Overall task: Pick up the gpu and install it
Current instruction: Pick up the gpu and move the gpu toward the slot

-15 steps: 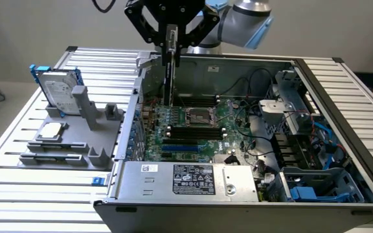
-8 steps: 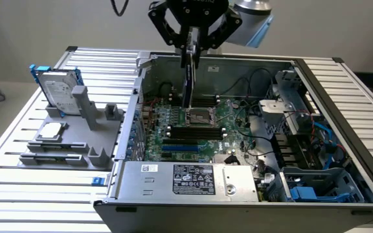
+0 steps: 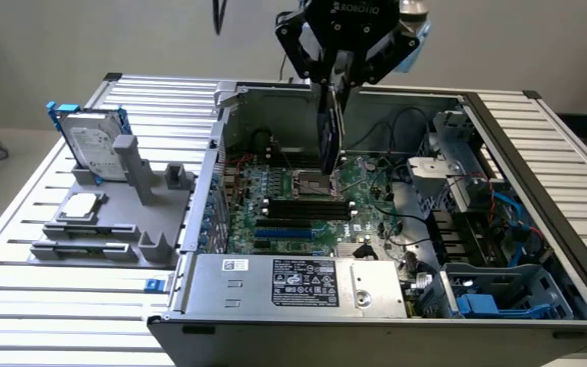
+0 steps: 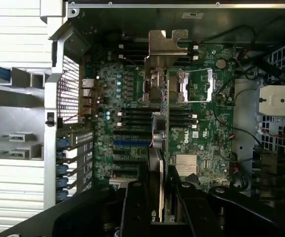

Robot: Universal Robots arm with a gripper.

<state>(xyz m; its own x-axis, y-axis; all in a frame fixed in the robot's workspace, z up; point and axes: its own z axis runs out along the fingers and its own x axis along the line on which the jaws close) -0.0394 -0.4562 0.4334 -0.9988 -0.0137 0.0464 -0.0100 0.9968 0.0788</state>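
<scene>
The pincer [image 3: 336, 73] is clamped on the gpu [image 3: 329, 126]. The card hangs straight below it, long axis roughly level and silver bracket [image 4: 166, 47] toward the case's far wall, over the motherboard [image 3: 304, 195] in the open computer case [image 3: 375, 336]. The case fills the slatted bench [image 3: 28, 306] toward the exterior view's right edge, with a pale wall [image 3: 69, 38] beyond.

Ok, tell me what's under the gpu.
The gpu, held on edge by the fingers, hangs over the green motherboard in the open case. The board strip directly beneath it is hidden.
</scene>
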